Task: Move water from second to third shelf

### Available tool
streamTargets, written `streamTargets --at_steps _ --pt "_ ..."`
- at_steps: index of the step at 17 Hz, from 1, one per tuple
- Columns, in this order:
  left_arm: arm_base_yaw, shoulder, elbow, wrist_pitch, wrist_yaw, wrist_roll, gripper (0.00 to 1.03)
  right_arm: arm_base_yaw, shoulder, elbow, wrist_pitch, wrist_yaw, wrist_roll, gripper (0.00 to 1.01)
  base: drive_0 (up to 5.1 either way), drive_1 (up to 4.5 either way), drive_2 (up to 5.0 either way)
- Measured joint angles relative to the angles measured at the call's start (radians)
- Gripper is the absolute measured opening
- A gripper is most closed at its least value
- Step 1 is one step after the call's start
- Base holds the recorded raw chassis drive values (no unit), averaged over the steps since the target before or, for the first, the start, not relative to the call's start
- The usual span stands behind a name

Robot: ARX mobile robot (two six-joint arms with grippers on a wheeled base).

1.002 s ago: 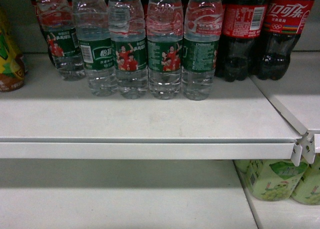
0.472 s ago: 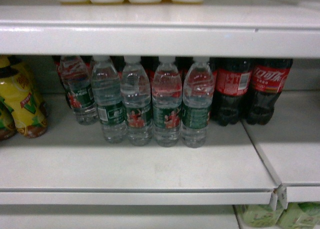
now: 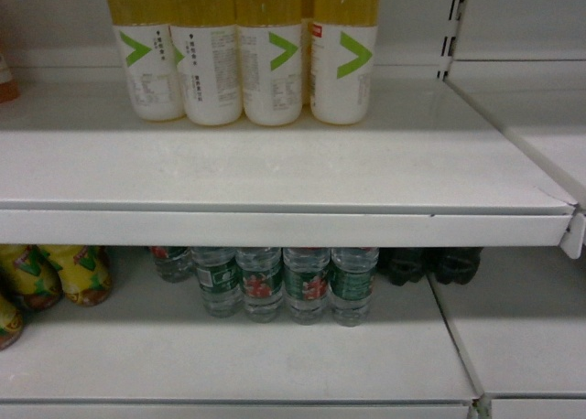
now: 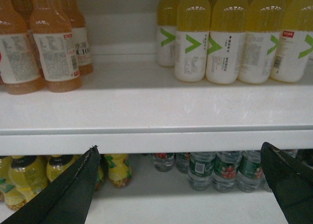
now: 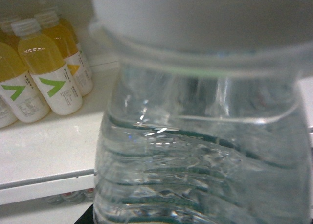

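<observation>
The water bottle [image 5: 205, 150] fills the right wrist frame, apparently held in the right pincer, though its grip is hidden. Full, heavy, slick; best held at the ribbed waist. Left pincer [image 4: 181, 185] gapes empty.

The yellow juice bottles [image 3: 273, 53] on the upper shelf carry white labels with a green chevron mark and blocks of small print too fine to read; one shows a small red tag at its label's top corner, also illegible. In the left wrist view the orange drink bottles [image 4: 54, 43] have white labels of unreadable fine print, one showing large dark characters that look like "C100". The water bottles [image 3: 307, 286] below wear green labels, and one has a barcode
</observation>
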Motion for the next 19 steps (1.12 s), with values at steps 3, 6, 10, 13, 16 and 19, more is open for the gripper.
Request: streamTargets --at_steps 3,6,10,13,16,19 --pt "0.000 0.000 0.000 0.000 0.000 0.000 0.98 0.000 0.000 0.000 -0.004 0.000 0.000 0.44 0.0 0.00 0.0" --pt "0.000 0.000 0.000 -0.001 0.000 0.000 0.98 0.000 0.000 0.000 -0.004 0.000 0.000 0.44 0.0 0.00 0.0" --pt "0.000 0.000 0.000 -0.001 0.000 0.000 0.98 0.000 0.000 0.000 -0.005 0.000 0.000 0.44 0.0 0.00 0.0" --pt "0.000 0.000 0.000 -0.001 0.000 0.000 0.98 0.000 0.000 0.000 -0.005 0.000 0.000 0.44 0.0 0.00 0.0" --pt "0.000 0.000 0.000 -0.001 0.000 0.000 0.98 0.000 0.000 0.000 -0.007 0.002 0.000 0.44 -4.1 2.17 2.2" --pt "0.000 0.000 0.000 -0.001 0.000 0.000 0.98 -0.005 0.000 0.000 -0.004 0.004 0.000 0.44 -4.5 2.57 2.6"
